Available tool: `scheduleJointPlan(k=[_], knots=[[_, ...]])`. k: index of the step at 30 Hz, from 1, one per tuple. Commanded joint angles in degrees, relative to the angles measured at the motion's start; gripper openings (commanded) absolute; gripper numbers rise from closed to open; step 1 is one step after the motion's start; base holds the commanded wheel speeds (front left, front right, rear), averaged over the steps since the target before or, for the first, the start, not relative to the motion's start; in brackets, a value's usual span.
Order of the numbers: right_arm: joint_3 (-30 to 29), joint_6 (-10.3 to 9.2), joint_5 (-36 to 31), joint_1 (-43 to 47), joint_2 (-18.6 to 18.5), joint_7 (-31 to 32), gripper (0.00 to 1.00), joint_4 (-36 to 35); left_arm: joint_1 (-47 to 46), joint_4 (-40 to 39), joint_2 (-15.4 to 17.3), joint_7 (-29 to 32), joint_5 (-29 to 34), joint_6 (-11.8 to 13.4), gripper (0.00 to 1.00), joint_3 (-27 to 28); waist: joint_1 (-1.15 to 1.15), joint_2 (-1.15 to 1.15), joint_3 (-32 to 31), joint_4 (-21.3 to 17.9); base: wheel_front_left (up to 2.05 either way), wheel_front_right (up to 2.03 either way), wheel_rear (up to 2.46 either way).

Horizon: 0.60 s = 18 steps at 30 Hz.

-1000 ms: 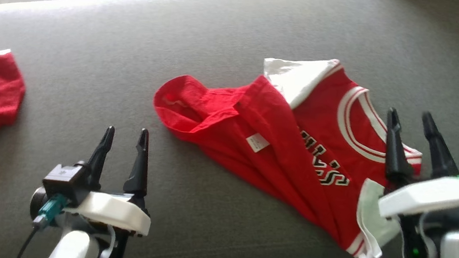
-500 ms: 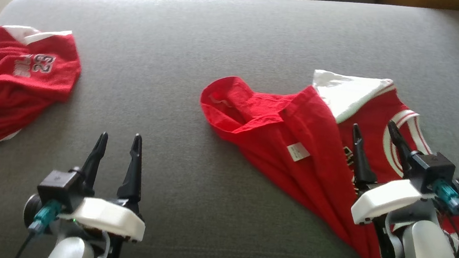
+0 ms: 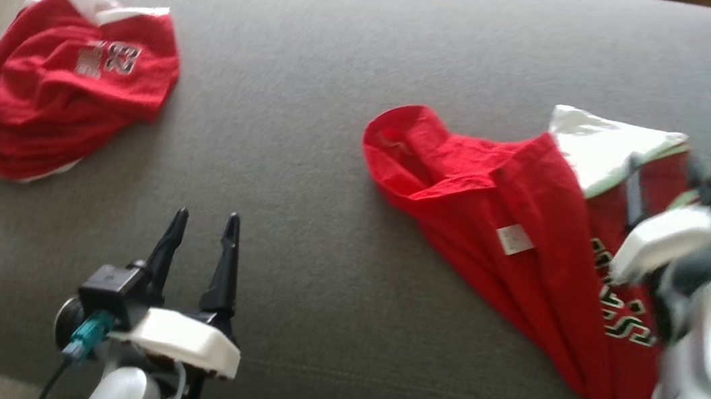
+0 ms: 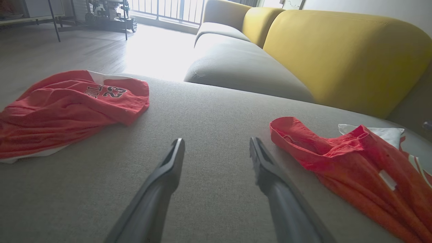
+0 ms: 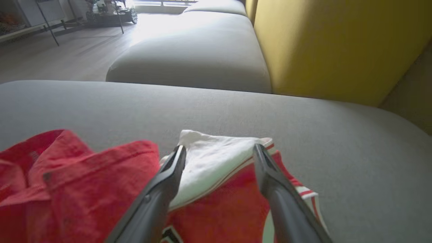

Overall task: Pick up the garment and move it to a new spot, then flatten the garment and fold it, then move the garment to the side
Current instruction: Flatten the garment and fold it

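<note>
Pickup is only starting: the jersey (image 3: 532, 201) lies crumpled on the sofa's (image 3: 311, 119) right side, and the right gripper (image 5: 219, 148), fingers (image 5: 162, 189) spread like the idle left gripper's (image 3: 206, 216), must drop and pinch its white corner (image 5: 209, 165).

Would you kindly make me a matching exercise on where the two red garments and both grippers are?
1 numbered garment
2 lettered jersey
3 left gripper
4 right gripper

A open, by the white flap
B heaped at the grey cushion's left end
C open, over bare cushion
D spread at the right end

Pairs: 1-B, 2-D, 3-C, 4-A
</note>
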Motion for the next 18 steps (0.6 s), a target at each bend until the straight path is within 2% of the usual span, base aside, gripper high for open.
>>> scheduleJointPlan(k=[1, 8, 16, 17, 18], knots=[[-0.04, -0.02, -0.26, -3.96, -0.99, 1.21, 1.0, -0.44, -2.88, -1.65, 0.11, -0.7, 0.34, -0.09, 1.0, 1.46, 0.0, 0.0, 2.39, 2.38, 0.0, 0.0, 0.0], [-8.3, -0.02, -5.63, -11.91, -4.41, 7.87, 1.0, 9.56, -4.37, -1.27, 0.11, -0.7, -0.93, 0.29, 1.0, -0.37, 0.0, 0.0, 5.52, 6.62, 0.0, 0.0, 0.0], [-13.24, -0.02, -6.8, -17.01, -3.84, 13.31, 1.0, 18.5, -5.51, -1.39, 0.11, -0.7, -2.02, 0.85, 1.0, -1.88, 0.0, 0.0, 7.19, 8.29, 0.0, 0.0, 0.0], [-13.17, -0.02, -6.6, -17.48, -3.8, 13.88, 0.53, 19.48, -5.64, -1.43, 0.11, -0.7, -2.07, 0.92, 1.0, -1.97, 0.0, 0.0, 7.37, 8.32, 0.0, 0.0, 0.0], [-12.85, -0.02, -6.43, -17.97, -3.85, 13.9, 0.0, 20.14, -5.79, -1.44, 0.11, -0.7, -2.11, 0.97, 1.0, -2.07, 0.0, 0.0, 7.53, 8.37, 0.0, 0.0, 0.0]])
